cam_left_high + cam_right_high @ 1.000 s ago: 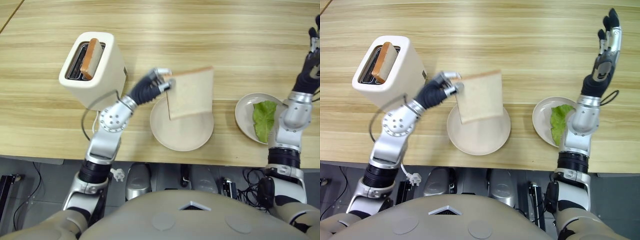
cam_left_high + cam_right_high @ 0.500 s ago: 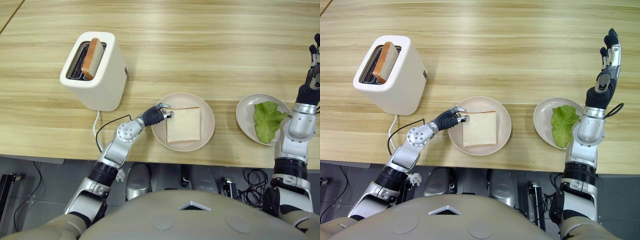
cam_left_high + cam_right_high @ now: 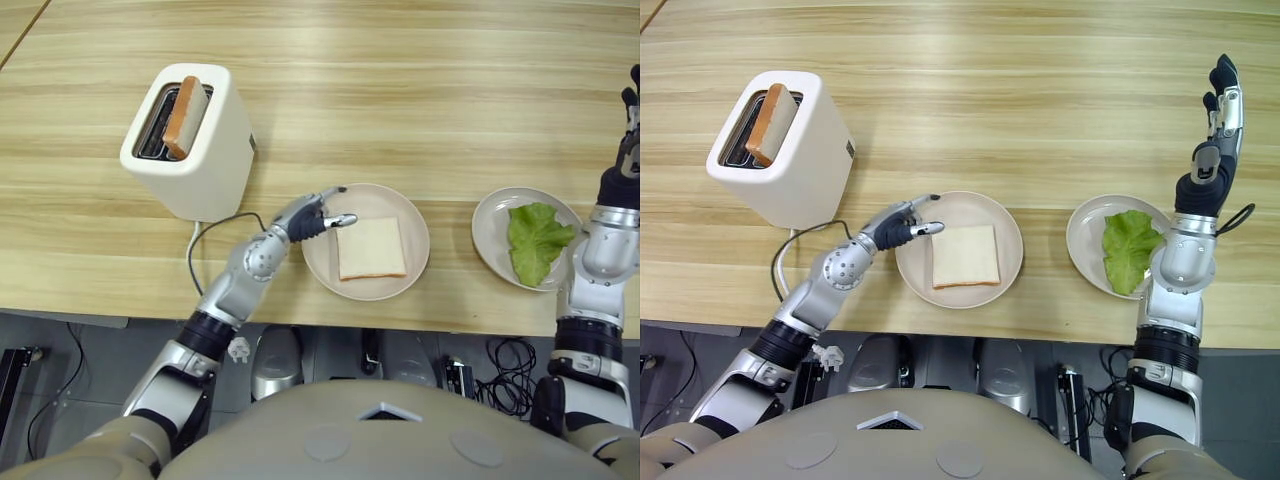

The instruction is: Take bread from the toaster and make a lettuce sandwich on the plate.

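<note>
— Wooden table (image 3: 400,90) is carrying the toaster (image 3: 200,165) at left, a second slice (image 3: 184,112) standing in its slot. The bread slice (image 3: 371,248) is lying flat on the plate (image 3: 415,215). Hands?
— Left hand (image 3: 312,212) is hovering at the plate's left rim, fingers spread, gripping nothing. Right hand (image 3: 1218,110) is standing upright beside the lettuce (image 3: 1127,248), fingers straight, empty. Lettuce is coming next, I'm judging: pinching lightly, laying it centred on the bread slice
</note>
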Controlling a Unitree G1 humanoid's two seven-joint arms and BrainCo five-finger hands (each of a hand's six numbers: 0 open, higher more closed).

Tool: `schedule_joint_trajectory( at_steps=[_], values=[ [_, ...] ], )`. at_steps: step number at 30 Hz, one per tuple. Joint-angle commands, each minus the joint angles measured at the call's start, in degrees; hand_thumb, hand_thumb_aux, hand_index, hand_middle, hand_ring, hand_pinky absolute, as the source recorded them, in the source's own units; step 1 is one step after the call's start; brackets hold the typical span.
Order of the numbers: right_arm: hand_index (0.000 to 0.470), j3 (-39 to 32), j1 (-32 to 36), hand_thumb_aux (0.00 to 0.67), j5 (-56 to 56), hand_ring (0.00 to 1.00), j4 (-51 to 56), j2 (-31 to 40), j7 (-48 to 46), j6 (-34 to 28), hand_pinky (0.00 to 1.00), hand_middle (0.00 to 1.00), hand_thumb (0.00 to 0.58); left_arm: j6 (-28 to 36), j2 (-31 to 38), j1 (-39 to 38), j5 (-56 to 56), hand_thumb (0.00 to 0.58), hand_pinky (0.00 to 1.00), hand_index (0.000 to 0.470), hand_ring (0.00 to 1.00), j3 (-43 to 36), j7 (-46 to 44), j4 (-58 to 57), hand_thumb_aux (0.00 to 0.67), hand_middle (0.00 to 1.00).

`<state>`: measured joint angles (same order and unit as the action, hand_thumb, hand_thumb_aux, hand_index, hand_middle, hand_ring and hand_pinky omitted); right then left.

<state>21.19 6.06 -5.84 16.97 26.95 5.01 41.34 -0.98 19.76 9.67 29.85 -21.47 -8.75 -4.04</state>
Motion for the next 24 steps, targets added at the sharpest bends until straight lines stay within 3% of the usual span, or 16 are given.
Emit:
schedule_joint_trajectory(
  at_steps=[1, 5, 8, 12, 15, 20, 24],
  values=[
    [0.000, 0.6, -1.5, 0.000, -3.8, 0.00, 3.3, 2.0, 1.6, 3.1, 0.00, 0.00, 0.000, 1.5, 1.8, -0.4, -1.1, 0.000, 0.00, 0.000, 0.00, 2.5, -2.8, 5.1, 0.000, 0.00],
    [0.000, 0.7, -2.7, 0.000, -13.1, 0.00, 10.3, 7.0, 7.3, 10.2, 0.00, 0.00, 0.000, 3.0, 3.7, -1.7, -2.2, 0.000, 0.00, 0.000, 0.00, 5.1, -5.1, 9.4, 0.000, 0.00],
    [0.000, -1.0, -4.3, 0.000, -25.9, 0.00, 15.7, 13.0, 17.5, 13.7, 0.00, 0.00, 0.000, 3.7, 4.3, -2.5, -2.4, 0.000, 0.00, 0.000, 0.00, 6.8, -5.5, 10.6, 0.000, 0.00],
    [0.000, -9.6, -4.5, 0.000, -44.0, 0.00, 24.0, 21.6, 35.7, 9.3, 0.00, 0.00, 0.000, 3.7, 2.9, -4.1, -4.4, 0.000, 0.00, 0.000, 0.00, 8.3, -4.8, 11.0, 0.000, 0.00],
    [0.000, -17.4, -2.6, 0.000, -50.8, 0.00, 31.6, 25.0, 44.5, 5.4, 0.00, 0.00, 0.000, 3.8, 1.3, -5.1, -5.4, 0.000, 0.00, 0.000, 0.00, 8.2, -4.7, 11.1, 0.000, 0.00],
    [0.000, -29.2, 1.4, 0.000, -56.9, 0.00, 43.2, 26.8, 51.8, -0.3, 0.00, 0.00, 0.000, 4.0, 0.8, -5.6, -4.9, 0.000, 0.00, 0.000, 0.00, 8.5, -4.3, 10.7, 0.000, 0.00],
    [0.000, -33.8, 3.7, 0.000, -55.4, 0.00, 49.4, 26.8, 54.1, -0.8, 0.00, 0.00, 0.000, 3.9, 0.6, -6.2, -5.3, 0.000, 0.00, 0.000, 0.00, 8.3, -4.8, 10.4, 0.000, 0.00]
  ],
)
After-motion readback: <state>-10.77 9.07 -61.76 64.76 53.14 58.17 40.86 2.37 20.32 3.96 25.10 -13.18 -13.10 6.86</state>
